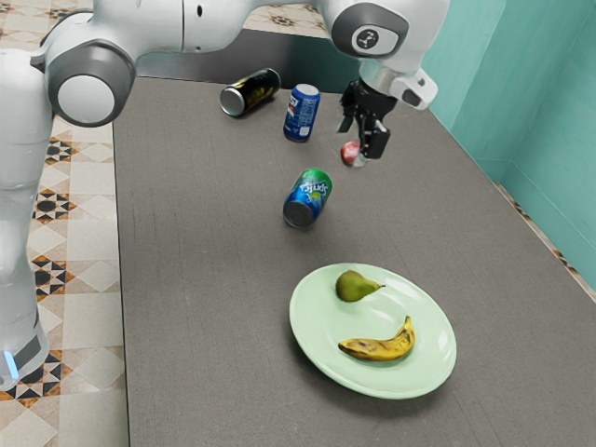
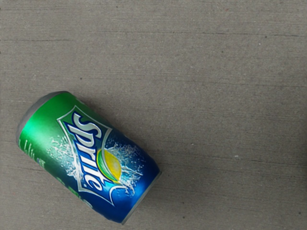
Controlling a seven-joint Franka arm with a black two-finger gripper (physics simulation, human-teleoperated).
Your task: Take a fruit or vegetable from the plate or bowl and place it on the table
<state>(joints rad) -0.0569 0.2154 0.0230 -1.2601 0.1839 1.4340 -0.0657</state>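
Gripper: my black two-finger gripper (image 1: pixel 359 143) hangs beside the cans, well apart from the plate, its fingers spread and nothing clamped in them
Pear: the squat green pear (image 1: pixel 353 286) lies on the pale green round plate (image 1: pixel 440 348), on the side nearer the cans; I expect it fairly firm but smooth and rounded, so I'd close across its fat body, clear of the thin stem end
Banana: the curved yellow banana with brown marks (image 1: pixel 380 348) lies beside it, apart; likely light, softer and easily bruised, best pinched across the middle with a gentle squeeze
Sprite can: the green and blue metal can (image 2: pixel 88 155) lies on its side on the grey table (image 1: pixel 205 298), between my gripper and the plate, so I'd carry the hand over it with height to spare
Other cans: a blue upright can (image 1: pixel 301 113) and a black can on its side (image 1: pixel 250 92) sit farther off
Red thing: a small red object (image 1: pixel 350 153), partly hidden by a finger; I can't tell what it is
Progress: nothing picked yet; reaching the fruit comes first, and a bare patch beside the plate would suit the set-down
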